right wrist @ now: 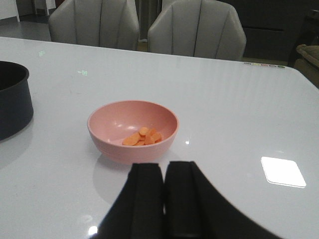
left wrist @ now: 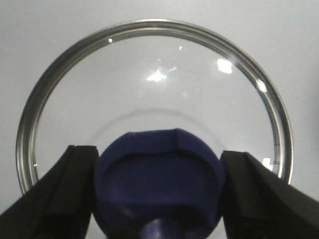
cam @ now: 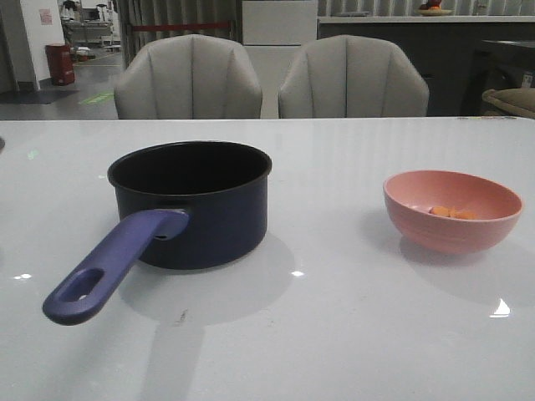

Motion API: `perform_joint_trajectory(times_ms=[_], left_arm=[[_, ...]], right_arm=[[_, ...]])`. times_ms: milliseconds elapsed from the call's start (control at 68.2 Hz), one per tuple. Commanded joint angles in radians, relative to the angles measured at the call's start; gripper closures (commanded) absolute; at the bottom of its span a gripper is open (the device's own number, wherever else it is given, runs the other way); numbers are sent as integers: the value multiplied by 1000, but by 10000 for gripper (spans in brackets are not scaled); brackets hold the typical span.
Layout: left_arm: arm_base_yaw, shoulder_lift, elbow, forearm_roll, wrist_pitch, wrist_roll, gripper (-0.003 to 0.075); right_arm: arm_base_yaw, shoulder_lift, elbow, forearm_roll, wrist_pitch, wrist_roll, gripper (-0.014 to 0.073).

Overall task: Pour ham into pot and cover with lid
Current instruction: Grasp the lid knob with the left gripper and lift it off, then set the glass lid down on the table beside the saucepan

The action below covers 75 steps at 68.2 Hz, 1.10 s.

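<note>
My left gripper [left wrist: 158,199] is partly open, its 2 black fingers [left wrist: 60,194] standing on either side of the blue-purple knob [left wrist: 159,184] of the lid [left wrist: 149,89] and gripping it. The lid is held up above the pale table [left wrist: 30,30], its steel rim ringing clear glass. My right gripper [right wrist: 163,199] has its 2 fingers pressed together, holding nothing, and hangs just short of the pink bowl [right wrist: 104,130]. That bowl stands upright on the white table [cam: 334,334] toward my right, and the ham [right wrist: 143,137], a small heap of orange-pink chunks, sits in its bottom. The pot [cam: 201,217] stands upright well apart from the bowl, toward my left, its black inside holding nothing I can make out, its long blue-purple handle [cam: 113,267] with a slot hole reaching toward me and to the left. The lid does not show in the front view. Beyond the far edge of the table stand 2 pale grey chairs [cam: 188,79] side by side.
</note>
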Motion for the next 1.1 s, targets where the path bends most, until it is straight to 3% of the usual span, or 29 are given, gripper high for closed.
perform_joint_trajectory(times_ms=[0, 205, 410, 630, 733, 1085], left_arm=[[9, -59, 84, -43, -154, 49, 461], [9, -55, 230, -85, -328, 87, 460], [3, -15, 250, -85, -351, 93, 442], [3, -1, 250, -95, -344, 93, 219], [3, -1, 246, -101, -335, 93, 166], [-16, -112, 246, -99, -324, 141, 166]], right_arm=[[-3, -20, -5, -11, -73, -6, 445], [-3, -20, -5, -11, -73, -6, 445], [-3, -20, -5, -11, -73, -6, 445], [-3, -20, -5, -11, -73, -6, 445], [-3, -20, -5, -11, -73, -6, 445], [-3, -20, -5, -11, -73, -6, 445]])
